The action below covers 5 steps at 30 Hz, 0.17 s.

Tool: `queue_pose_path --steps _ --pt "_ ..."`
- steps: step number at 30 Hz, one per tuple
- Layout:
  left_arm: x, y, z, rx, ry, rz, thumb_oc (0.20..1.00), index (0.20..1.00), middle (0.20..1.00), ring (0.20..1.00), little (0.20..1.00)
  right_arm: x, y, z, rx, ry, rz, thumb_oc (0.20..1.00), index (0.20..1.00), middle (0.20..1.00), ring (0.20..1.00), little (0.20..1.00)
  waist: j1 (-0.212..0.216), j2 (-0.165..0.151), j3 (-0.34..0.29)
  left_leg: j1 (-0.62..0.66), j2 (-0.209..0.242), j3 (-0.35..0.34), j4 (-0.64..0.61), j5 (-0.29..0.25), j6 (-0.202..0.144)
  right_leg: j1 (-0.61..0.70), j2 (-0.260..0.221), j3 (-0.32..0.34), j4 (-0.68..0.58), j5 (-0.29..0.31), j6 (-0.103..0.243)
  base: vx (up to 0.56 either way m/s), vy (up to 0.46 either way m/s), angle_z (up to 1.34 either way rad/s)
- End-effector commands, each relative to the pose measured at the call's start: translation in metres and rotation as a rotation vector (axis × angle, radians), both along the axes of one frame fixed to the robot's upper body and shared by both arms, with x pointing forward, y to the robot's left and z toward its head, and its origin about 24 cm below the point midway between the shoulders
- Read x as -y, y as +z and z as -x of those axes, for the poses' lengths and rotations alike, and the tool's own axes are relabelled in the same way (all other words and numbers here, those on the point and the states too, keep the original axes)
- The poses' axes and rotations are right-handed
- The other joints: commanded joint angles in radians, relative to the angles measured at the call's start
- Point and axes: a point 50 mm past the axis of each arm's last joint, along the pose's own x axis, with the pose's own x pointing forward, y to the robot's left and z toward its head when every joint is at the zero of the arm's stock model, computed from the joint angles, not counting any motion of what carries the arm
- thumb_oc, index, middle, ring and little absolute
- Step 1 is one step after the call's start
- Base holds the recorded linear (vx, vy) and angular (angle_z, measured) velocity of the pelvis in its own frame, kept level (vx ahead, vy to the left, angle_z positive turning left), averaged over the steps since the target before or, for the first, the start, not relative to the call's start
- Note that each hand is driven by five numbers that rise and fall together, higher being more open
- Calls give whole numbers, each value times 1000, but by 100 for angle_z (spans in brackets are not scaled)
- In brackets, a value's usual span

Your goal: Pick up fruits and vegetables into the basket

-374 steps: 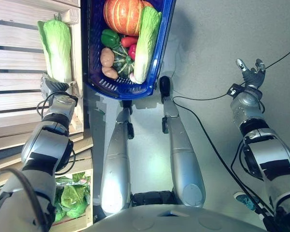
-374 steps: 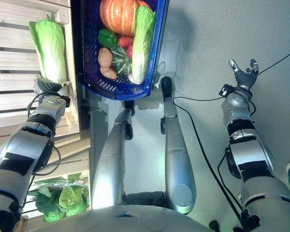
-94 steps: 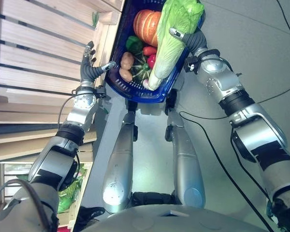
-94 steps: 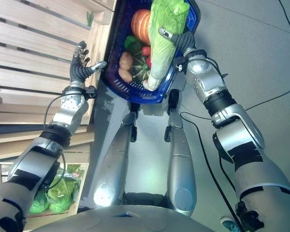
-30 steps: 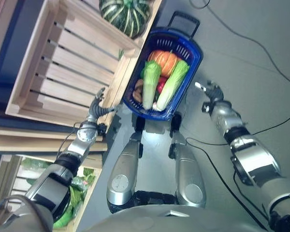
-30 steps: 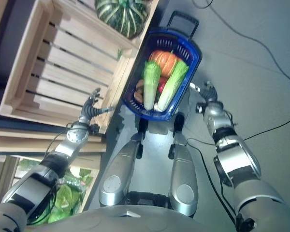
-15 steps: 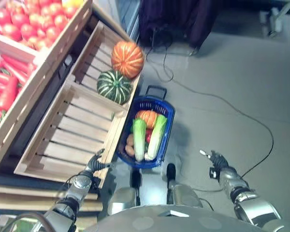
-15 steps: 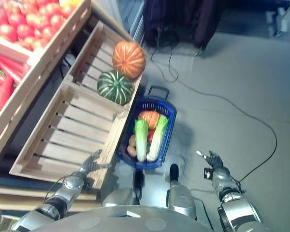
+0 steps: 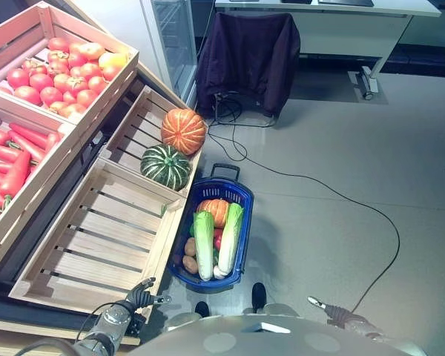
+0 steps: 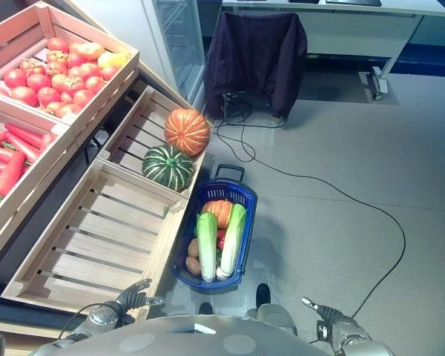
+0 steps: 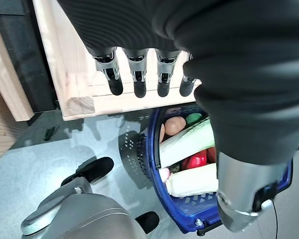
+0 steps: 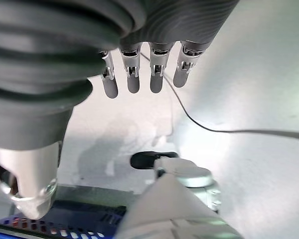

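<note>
The blue basket (image 9: 245,222) stands on the grey floor beside the wooden crates. It holds two pale green cabbages (image 9: 203,243), an orange pumpkin (image 9: 215,211), potatoes (image 9: 189,254) and something red. My left hand (image 9: 136,296) hangs low by the corner of the empty crate, its fingers (image 11: 138,75) straight and holding nothing. My right hand (image 10: 322,310) is low to the right of the basket, over bare floor, with straight fingers (image 12: 139,72) and nothing in it. The left wrist view looks down on the basket's rim (image 11: 202,219) and a cabbage (image 11: 187,142).
An empty slatted crate (image 9: 96,237) lies left of the basket. Behind it a crate holds an orange pumpkin (image 9: 183,131) and a green striped squash (image 9: 165,166). Crates of tomatoes (image 9: 59,67) and long red vegetables (image 9: 15,159) stand further left. A dark jacket (image 9: 248,55) hangs at the back.
The camera has risen and now takes in the whole stall. The cabbage my left hand held over the crate, then my right over the basket, now lies in the basket. Both hands hang low.
</note>
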Motion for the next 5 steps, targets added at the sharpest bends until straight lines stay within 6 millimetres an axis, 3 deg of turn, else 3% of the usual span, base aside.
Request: queue_pose_path --steps 1,5 --pt "4 -2 -6 -18 51 26 1000 1000 1000 1000 1000 -1 2 -16 6 -2 -21 1000 1000 1000 1000 1000 -5 12 16 -31 -29 -30 7 -73 -6 88 -7 -3 32 -114 92 14 5 5" --pt "5 -4 -2 -40 66 42 1000 1000 1000 1000 1000 -2 1 -12 -14 -8 -27 1000 1000 1000 1000 1000 -4 9 7 -25 -27 -28 7 -76 -6 95 -6 -5 29 -116 91 8 -1 0"
